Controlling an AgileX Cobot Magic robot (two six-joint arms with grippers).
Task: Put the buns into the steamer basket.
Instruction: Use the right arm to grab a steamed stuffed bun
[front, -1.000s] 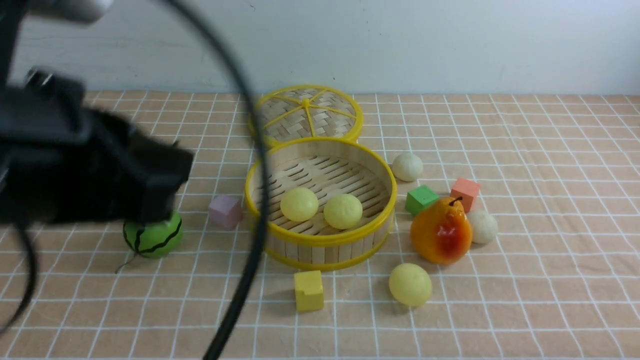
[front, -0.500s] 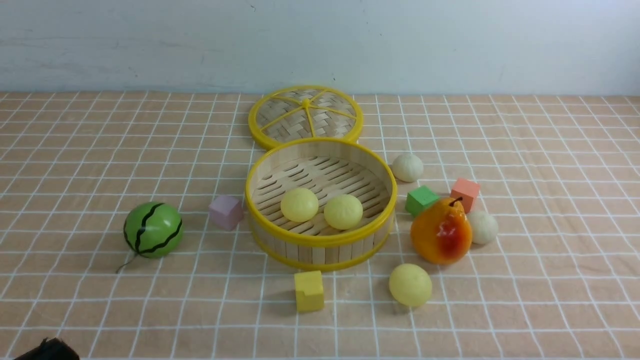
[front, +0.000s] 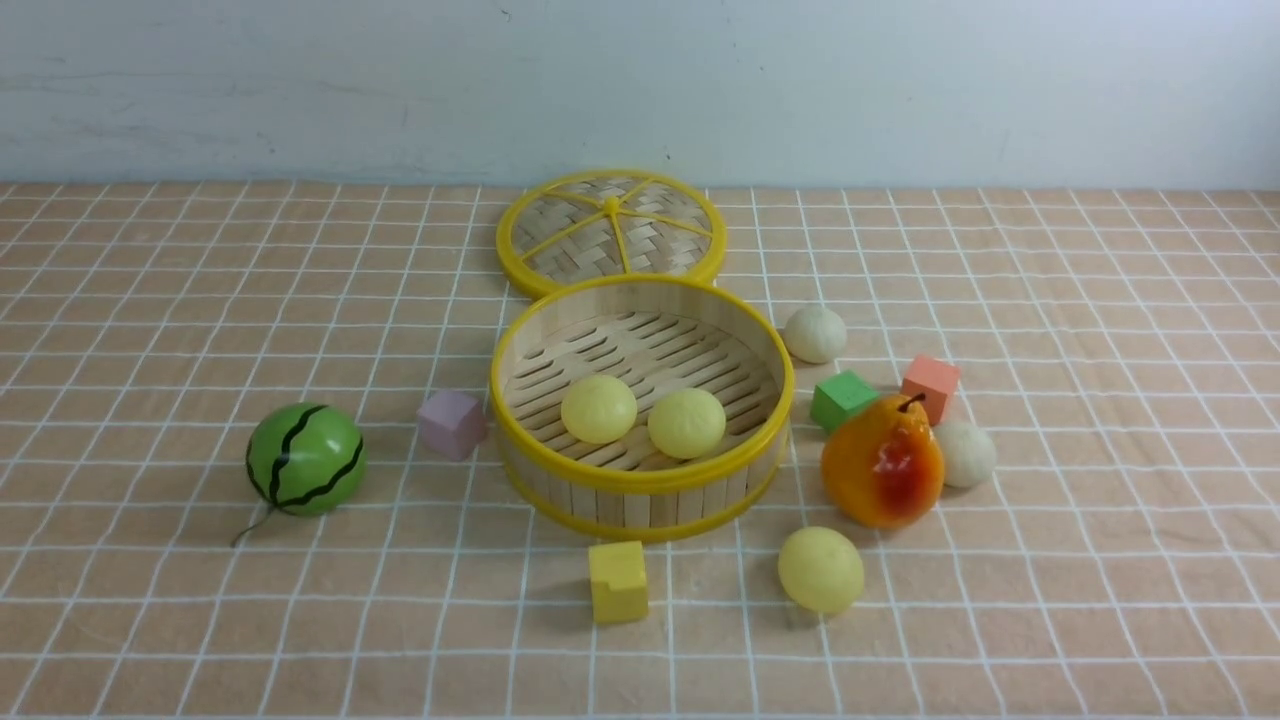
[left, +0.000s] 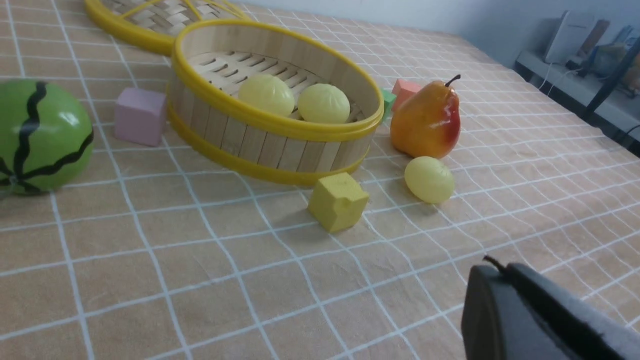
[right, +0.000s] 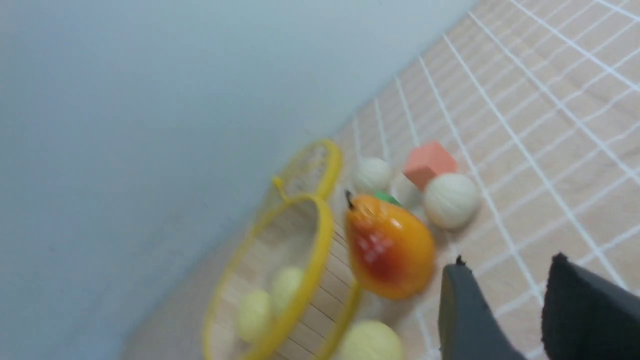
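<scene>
Two yellow buns (front: 598, 408) sit in the steamer basket (front: 640, 505) and three lie loose, so I judge I am between picks. My right pincer (right: 507, 280) is parted and empty. Ahead of it an off-white bun (right: 450, 200) lies just beside the pear (right: 390, 245), a second off-white bun (right: 371, 175) beyond, and a loose yellow bun (right: 370, 342) on the pear's other side. My left pincer (left: 520, 300) is shut; next I must close over one bun without nudging the pear.

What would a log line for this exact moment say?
steamer basket: two yellow buns inside | outside: yellow bun, two off-white buns | right gripper: open, empty | left gripper: shut
</scene>
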